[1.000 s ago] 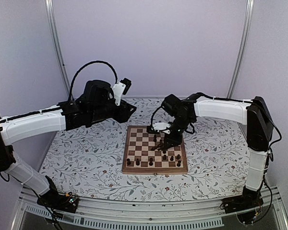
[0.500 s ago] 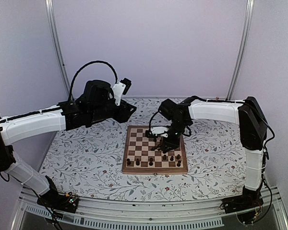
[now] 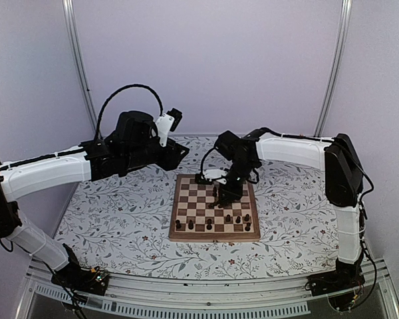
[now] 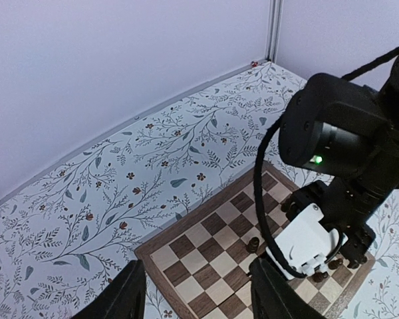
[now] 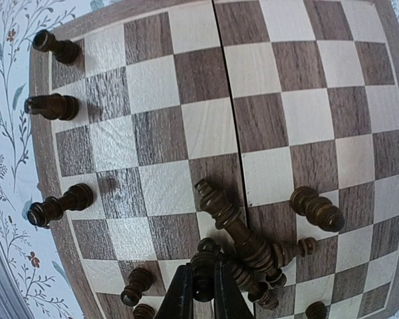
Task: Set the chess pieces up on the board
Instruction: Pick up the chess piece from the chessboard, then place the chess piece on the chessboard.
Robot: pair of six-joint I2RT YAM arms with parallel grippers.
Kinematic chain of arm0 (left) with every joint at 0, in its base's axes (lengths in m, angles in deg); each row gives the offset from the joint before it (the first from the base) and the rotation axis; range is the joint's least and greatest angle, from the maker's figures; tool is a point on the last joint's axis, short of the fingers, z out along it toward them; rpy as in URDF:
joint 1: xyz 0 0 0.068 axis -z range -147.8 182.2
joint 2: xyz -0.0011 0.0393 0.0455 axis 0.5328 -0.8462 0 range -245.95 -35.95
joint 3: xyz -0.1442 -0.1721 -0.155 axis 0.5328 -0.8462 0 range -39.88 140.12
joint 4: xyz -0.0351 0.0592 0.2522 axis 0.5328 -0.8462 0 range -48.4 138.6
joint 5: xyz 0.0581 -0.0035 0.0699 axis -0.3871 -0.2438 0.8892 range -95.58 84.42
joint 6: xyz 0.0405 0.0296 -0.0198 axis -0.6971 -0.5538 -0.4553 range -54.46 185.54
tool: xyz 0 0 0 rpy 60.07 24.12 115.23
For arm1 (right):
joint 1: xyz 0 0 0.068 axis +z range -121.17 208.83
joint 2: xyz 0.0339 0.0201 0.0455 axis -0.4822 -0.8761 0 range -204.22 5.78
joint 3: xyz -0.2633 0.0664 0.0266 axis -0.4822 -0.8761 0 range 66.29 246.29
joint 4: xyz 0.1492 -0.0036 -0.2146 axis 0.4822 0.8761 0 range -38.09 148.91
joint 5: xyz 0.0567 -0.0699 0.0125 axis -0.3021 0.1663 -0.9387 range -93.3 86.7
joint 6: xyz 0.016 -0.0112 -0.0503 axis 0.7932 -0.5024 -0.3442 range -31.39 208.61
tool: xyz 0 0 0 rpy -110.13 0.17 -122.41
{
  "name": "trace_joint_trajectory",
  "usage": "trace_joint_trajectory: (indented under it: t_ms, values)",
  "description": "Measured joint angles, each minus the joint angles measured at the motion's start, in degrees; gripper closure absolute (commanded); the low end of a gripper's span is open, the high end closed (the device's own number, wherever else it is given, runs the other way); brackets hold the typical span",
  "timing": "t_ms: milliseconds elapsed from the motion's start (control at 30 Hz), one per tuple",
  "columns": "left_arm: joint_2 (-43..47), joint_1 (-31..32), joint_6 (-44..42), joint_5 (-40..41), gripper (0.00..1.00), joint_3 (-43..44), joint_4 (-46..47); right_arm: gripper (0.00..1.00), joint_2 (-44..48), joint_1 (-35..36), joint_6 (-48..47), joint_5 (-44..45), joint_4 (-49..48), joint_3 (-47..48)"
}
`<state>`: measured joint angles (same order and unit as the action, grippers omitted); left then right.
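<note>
The wooden board (image 3: 194, 211) lies at the table's middle; it also shows in the left wrist view (image 4: 206, 249) and the right wrist view (image 5: 253, 73). Several dark chess pieces stand along its near rows (image 3: 208, 226). In the right wrist view a cluster of pieces (image 5: 249, 249) lies tumbled together. My right gripper (image 5: 203, 289) is shut on a dark chess piece (image 5: 202, 266) at that cluster; it hangs over the board's middle. My left gripper (image 3: 179, 153) is open and empty, held high beyond the board's far left corner; its dark fingers (image 4: 130, 299) frame the board.
The floral-patterned table (image 3: 120, 219) surrounds the board. The right arm's white wrist part (image 4: 306, 242) and black cable (image 4: 259, 199) hang over the board. Metal frame posts (image 3: 76, 60) stand at the back corners.
My right gripper has moved only a little, staying over the board's middle. The left arm has not moved.
</note>
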<state>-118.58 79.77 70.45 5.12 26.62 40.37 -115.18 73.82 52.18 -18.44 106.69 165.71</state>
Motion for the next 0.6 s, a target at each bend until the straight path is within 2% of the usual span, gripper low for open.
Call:
trace_joint_trajectory:
  t_ms: [233,600]
  values:
    - [0.0,0.0,-0.2,0.0,0.45,0.0,0.0,0.94,-0.3,1.2,0.0,-1.2,1.0,2.8]
    - [0.0,0.0,-0.3,0.0,0.45,0.0,0.0,0.93,-0.3,4.7,-1.1,-1.1,2.0,-2.0]
